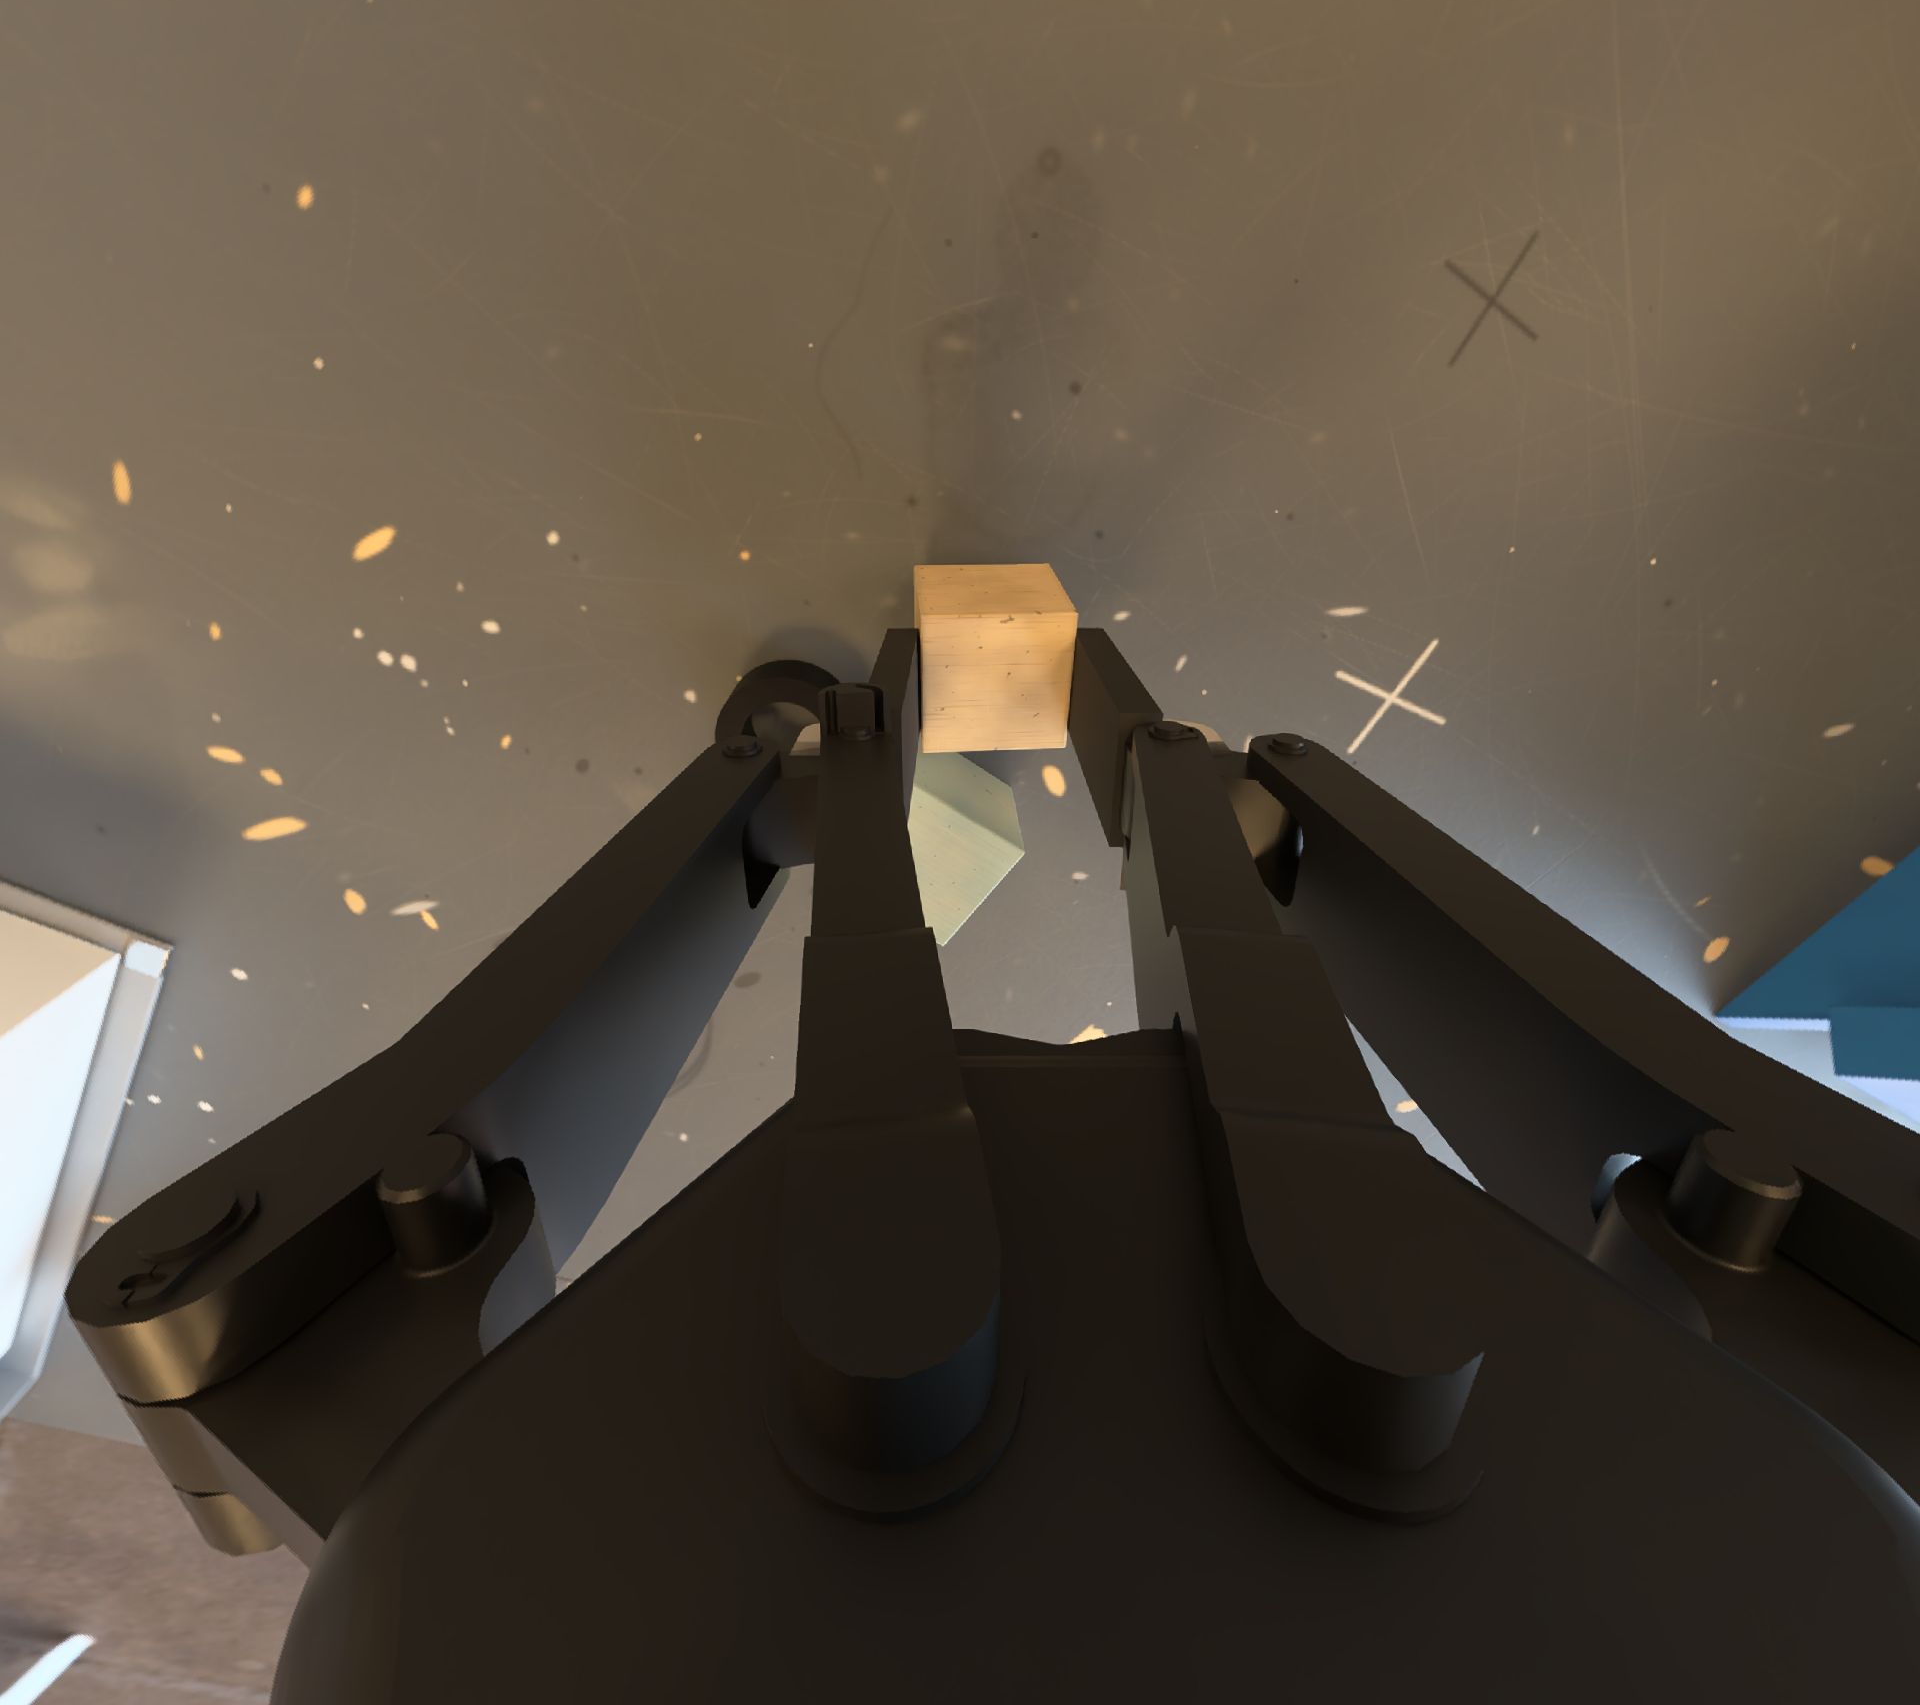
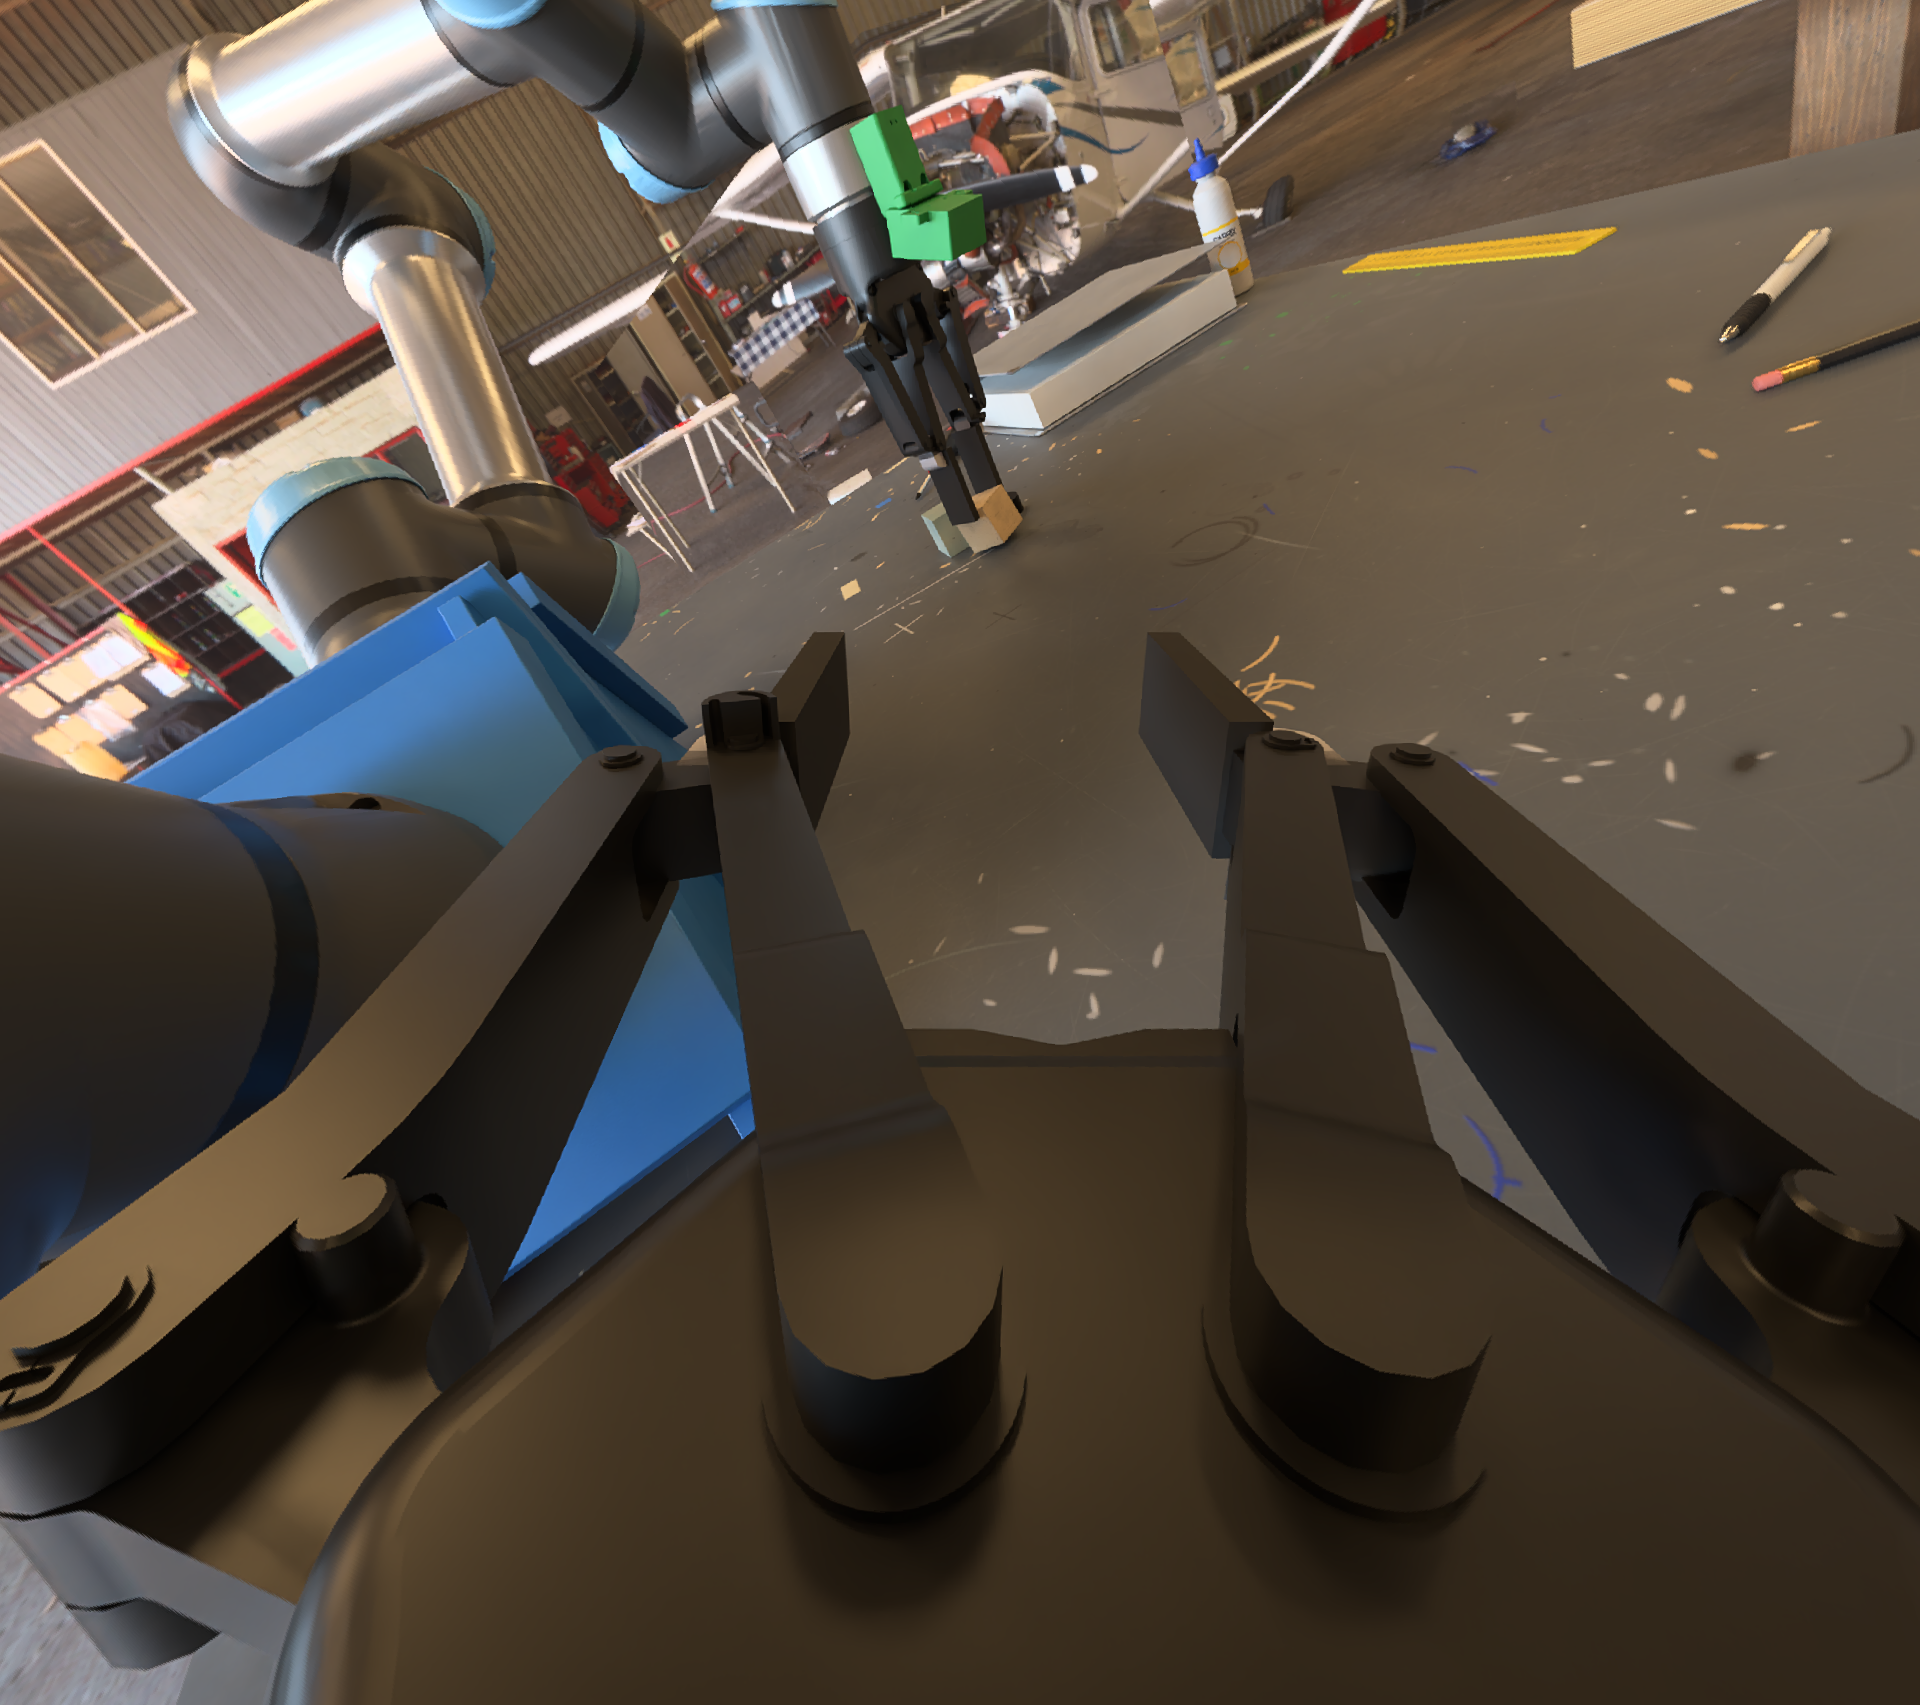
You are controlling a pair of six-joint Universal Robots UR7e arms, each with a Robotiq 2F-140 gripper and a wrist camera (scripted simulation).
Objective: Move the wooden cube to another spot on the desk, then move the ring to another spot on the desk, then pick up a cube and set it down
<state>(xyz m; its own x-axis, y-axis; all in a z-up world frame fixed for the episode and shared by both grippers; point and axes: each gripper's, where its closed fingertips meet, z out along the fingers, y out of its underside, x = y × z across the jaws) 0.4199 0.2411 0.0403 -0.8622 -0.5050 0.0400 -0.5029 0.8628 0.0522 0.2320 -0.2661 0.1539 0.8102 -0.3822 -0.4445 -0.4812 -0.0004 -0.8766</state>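
In the left wrist view my left gripper (image 1: pixel 997 658) is shut on the wooden cube (image 1: pixel 992 679), one finger on each side face. The cube is at or just above the grey desk (image 1: pixel 935 149); I cannot tell if it touches. A pale green cube (image 1: pixel 961 845) lies tilted just behind it, between the fingers. A dark ring (image 1: pixel 774 689) lies on the desk beside the left finger, partly hidden. In the right wrist view my right gripper (image 2: pixel 992 720) is open and empty over the desk, far from the left gripper (image 2: pixel 961 476), the wooden cube (image 2: pixel 995 517) and the pale green cube (image 2: pixel 940 531).
A flat white box (image 2: pixel 1112 351) and a glue bottle (image 2: pixel 1218 221) stand beyond the cubes. A yellow ruler (image 2: pixel 1475 249), a pen (image 2: pixel 1771 284) and a pencil (image 2: pixel 1839 362) lie at the far right. A blue mount (image 2: pixel 468 772) stands at the left. A white box edge (image 1: pixel 62 1136) is near.
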